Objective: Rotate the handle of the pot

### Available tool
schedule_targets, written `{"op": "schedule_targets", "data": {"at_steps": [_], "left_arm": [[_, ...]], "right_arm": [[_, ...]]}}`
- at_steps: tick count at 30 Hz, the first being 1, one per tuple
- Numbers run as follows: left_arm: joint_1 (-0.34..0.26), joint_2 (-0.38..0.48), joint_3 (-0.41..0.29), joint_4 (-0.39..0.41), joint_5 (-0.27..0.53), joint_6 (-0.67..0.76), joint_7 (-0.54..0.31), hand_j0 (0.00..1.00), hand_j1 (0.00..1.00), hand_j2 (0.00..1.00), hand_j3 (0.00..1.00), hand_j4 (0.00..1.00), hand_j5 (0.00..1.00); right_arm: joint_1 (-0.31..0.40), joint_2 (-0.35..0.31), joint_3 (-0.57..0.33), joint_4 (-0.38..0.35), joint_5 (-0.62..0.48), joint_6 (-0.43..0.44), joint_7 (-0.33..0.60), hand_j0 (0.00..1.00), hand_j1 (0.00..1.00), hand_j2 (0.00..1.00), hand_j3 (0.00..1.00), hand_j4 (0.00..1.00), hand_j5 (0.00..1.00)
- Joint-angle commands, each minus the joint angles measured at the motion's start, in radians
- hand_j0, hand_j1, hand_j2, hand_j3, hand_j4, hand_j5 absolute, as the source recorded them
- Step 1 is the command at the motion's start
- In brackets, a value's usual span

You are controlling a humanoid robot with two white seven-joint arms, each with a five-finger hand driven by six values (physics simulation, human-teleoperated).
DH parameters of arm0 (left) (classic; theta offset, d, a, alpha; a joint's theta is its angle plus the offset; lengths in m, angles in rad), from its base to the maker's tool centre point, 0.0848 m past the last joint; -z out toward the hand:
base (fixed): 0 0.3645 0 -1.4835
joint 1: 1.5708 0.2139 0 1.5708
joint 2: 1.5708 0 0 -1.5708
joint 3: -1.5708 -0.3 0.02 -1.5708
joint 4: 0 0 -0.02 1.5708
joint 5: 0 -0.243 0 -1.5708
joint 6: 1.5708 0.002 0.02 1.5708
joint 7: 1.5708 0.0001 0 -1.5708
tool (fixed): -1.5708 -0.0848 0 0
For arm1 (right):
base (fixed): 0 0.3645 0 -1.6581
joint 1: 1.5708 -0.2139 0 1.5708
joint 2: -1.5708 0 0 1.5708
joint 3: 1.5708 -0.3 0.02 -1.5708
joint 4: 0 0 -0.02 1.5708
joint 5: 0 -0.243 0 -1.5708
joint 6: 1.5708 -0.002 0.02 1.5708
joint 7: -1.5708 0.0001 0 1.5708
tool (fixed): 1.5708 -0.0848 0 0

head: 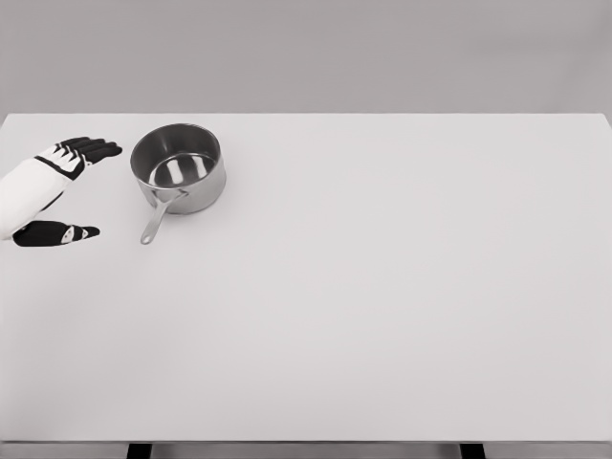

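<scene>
A small steel pot stands upright on the white table at the far left. Its thin handle points toward the near left, its tip resting near the table surface. My left hand hovers just left of the pot, fingers spread straight toward it and the thumb held apart below, level with the handle's tip. It holds nothing and a small gap separates it from both pot and handle. The right arm is out of sight.
The white table spreads wide to the right and front of the pot. Its far edge runs just behind the pot, its left edge lies under my left forearm.
</scene>
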Motion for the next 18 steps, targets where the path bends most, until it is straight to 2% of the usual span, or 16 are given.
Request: {"op": "schedule_targets", "data": {"at_steps": [1,7,12,17,18], "left_arm": [[0.000,-0.001,0.001,-0.002,0.003,0.001,0.001,1.00,1.00,1.00,1.00,1.00,1.00],[-0.012,0.001,0.001,-0.008,-0.004,0.001,0.001,1.00,1.00,1.00,1.00,1.00,1.00],[-0.064,-0.008,-0.011,-0.009,-0.034,0.001,0.001,1.00,1.00,1.00,1.00,1.00,1.00],[-0.209,-0.045,-0.037,-0.011,-0.201,0.001,-0.009,1.00,1.00,1.00,1.00,1.00,1.00],[-0.222,-0.045,-0.043,-0.011,-0.226,0.001,-0.009,1.00,1.00,1.00,1.00,1.00,1.00]], "right_arm": [[0.000,0.000,0.000,0.000,0.000,0.000,0.000,1.00,1.00,1.00,1.00,1.00,1.00],[0.000,0.000,0.000,0.000,0.000,0.000,0.000,1.00,1.00,1.00,1.00,1.00,1.00],[0.000,0.000,0.000,0.000,0.000,0.000,0.000,1.00,1.00,1.00,1.00,1.00,1.00],[0.000,0.000,0.000,0.000,0.000,0.000,0.000,1.00,1.00,1.00,1.00,1.00,1.00],[0.000,0.000,0.000,0.000,0.000,0.000,0.000,1.00,1.00,1.00,1.00,1.00,1.00]]}}
